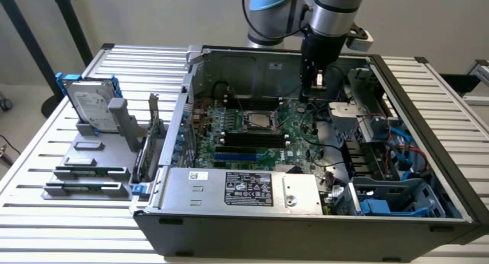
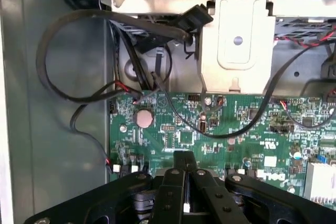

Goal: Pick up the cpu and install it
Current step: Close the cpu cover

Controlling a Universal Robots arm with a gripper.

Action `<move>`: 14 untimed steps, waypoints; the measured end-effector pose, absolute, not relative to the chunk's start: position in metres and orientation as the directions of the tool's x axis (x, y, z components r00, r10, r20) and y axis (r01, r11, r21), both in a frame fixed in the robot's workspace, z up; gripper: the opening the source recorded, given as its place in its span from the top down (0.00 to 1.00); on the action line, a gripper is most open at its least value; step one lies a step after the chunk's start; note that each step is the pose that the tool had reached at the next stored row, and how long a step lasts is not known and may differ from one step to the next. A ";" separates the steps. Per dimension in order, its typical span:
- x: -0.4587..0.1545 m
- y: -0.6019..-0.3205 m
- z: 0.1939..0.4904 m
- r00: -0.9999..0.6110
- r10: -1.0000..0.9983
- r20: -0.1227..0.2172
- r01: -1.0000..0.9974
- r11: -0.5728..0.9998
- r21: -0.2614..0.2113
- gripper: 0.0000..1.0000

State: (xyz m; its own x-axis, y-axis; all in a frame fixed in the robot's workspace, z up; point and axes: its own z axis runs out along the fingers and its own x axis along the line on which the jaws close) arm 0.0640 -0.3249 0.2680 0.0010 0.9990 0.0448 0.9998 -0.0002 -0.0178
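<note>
The fingers (image 2: pixel 177 174) are pressed together with nothing between them, poised low over the green motherboard (image 2: pixel 210 129) and close to loose black cables (image 2: pixel 50 56). The cpu (image 1: pixel 258 121) appears to lie in its socket mid-board, apart from the gripper (image 1: pixel 307 97), toward the exterior view's left. Work here probably wants a slow, plumb wrist that snags no wiring.
</note>
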 end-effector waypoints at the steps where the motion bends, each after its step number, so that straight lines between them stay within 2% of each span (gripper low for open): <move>1: 0.065 -0.325 0.266 -0.001 0.999 0.045 1.000 0.002 -0.018 0.89; 11: 0.065 -0.334 0.248 -0.007 0.999 0.045 1.000 0.008 -0.019 0.89; 14: 0.064 -0.335 0.247 -0.007 0.999 0.045 0.999 0.008 -0.042 0.89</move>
State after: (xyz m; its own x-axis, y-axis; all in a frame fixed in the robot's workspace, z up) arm 0.0643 -0.3353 0.2472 -0.0065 0.9990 0.0451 0.9991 0.0085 -0.0424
